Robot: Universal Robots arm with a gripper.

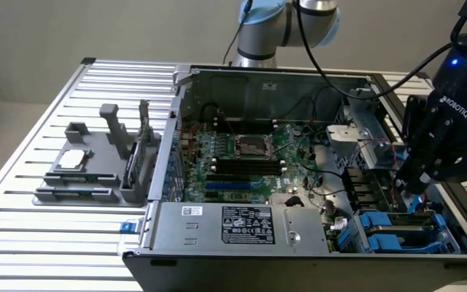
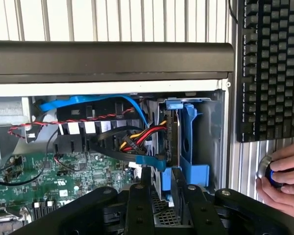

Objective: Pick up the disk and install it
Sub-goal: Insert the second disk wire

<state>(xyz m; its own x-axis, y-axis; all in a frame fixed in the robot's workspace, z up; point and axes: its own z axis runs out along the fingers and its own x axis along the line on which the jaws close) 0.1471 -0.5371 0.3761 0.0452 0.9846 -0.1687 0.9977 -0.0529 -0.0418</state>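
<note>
1. Exterior view: we see the tool [image 1: 408,191] hanging low over the blue drive bay [image 1: 396,234] of an open computer case [image 1: 165,152], at the exterior view's right.
2. The case lies on a slatted metal counter [image 1: 22,243].
3. In the wrist view, the disk [image 2: 172,139] stands on edge in its blue carrier [image 2: 192,147] inside that bay, close to the tool.
4. The tool is part open, not clamped on the disk.
5. A person's hand [image 2: 284,178] rests near a black keyboard [image 2: 269,68], outside the case.
</note>
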